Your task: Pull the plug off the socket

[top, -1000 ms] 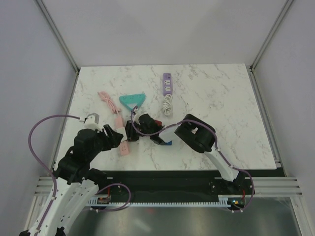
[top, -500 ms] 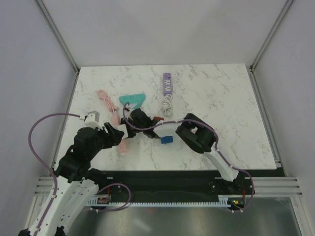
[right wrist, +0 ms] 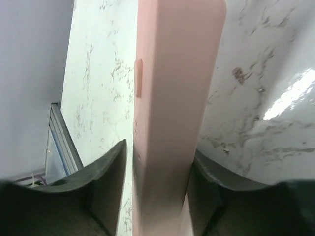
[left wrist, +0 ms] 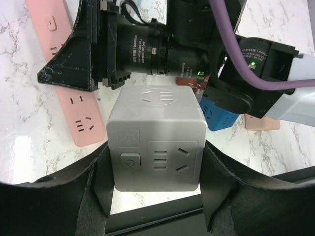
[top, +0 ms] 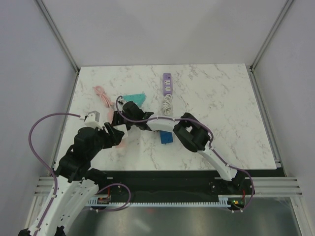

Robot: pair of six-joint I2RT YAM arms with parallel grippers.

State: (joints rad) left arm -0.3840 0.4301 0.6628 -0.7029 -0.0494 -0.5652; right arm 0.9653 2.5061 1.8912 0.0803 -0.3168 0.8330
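Note:
The socket (top: 168,83), a lilac strip with a coiled white cord (top: 168,104), lies at the table's back, far from both grippers. No plug shows on it. A tan block (left wrist: 262,123) peeks out behind the right arm; I cannot tell whether it is the plug. My left gripper (left wrist: 155,155) (top: 115,135) is shut on a white power cube (left wrist: 155,130). My right gripper (right wrist: 158,152) (top: 120,117) straddles a pink power strip (right wrist: 172,98) (left wrist: 74,108). Its jaws stand slightly apart, with a gap on the left side.
A blue block (top: 166,138) (left wrist: 216,113) lies under the right forearm. A teal triangular piece (top: 134,99) sits beside the right wrist. The pink strip's cord (top: 101,93) trails toward the table's left edge. The two grippers are nearly touching.
The right gripper shifted a little toward the back, still beside the left gripper and over the pink strip, and its jaws parted. The pink cord shifted back and left. The left gripper kept still.

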